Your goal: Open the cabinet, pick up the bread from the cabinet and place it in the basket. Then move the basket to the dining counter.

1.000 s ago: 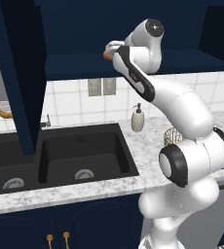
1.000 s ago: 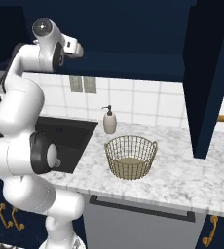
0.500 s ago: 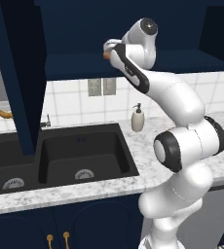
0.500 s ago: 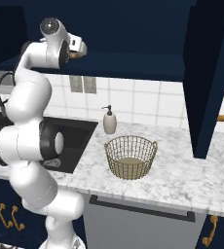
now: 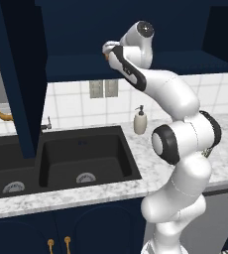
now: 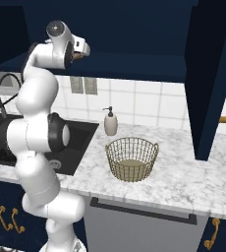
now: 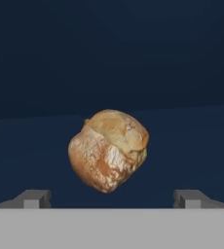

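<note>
From both base views the arm's wrist hides nearly all of the bread [image 5: 106, 57]. The picture's left edge cuts the sink [image 5: 61, 158].

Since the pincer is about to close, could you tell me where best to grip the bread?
Grip the bread across its rounded middle, coming straight in from the open cabinet front. It sits centred between the open pincer tips, with clear shelf on both sides.

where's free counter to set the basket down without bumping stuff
Bare marble lies right of the basket, up to the open cabinet door, and along the counter's front edge. Left of the basket it is tighter: the soap dispenser stands behind it and the sink begins there.
</note>
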Available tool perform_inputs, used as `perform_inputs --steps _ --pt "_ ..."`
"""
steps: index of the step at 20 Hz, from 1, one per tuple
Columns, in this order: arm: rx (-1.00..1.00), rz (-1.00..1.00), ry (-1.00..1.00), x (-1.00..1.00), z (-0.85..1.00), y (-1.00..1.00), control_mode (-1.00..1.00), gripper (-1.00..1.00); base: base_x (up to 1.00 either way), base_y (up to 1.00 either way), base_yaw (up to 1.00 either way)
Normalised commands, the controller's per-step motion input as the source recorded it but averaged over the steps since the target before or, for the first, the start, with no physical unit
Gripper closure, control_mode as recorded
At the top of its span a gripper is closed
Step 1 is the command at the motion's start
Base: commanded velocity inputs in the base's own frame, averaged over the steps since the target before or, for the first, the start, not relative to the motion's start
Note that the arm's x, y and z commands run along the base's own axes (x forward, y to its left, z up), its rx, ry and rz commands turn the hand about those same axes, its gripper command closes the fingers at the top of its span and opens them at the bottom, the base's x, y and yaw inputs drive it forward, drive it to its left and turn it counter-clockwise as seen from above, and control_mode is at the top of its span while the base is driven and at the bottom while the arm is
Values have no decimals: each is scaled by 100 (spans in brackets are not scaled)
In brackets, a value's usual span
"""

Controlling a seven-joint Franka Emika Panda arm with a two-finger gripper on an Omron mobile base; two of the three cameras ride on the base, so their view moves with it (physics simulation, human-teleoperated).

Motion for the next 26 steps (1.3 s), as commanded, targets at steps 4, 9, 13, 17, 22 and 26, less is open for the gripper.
perform_inputs --steps 4,9,13,17,22,26 --pt "0 0 0 30 -5 11 -100 -100 0 0 0" --pt "0 0 1 24 -4 4 -100 -100 0 0 0" --pt "0 0 2 21 -8 4 -100 -100 0 0 0" --pt "0 0 0 28 -14 11 -100 -100 0 0 0" --pt "0 0 0 28 -5 0 -100 -100 0 0 0" --pt "0 0 0 36 -11 2 -100 -100 0 0 0"
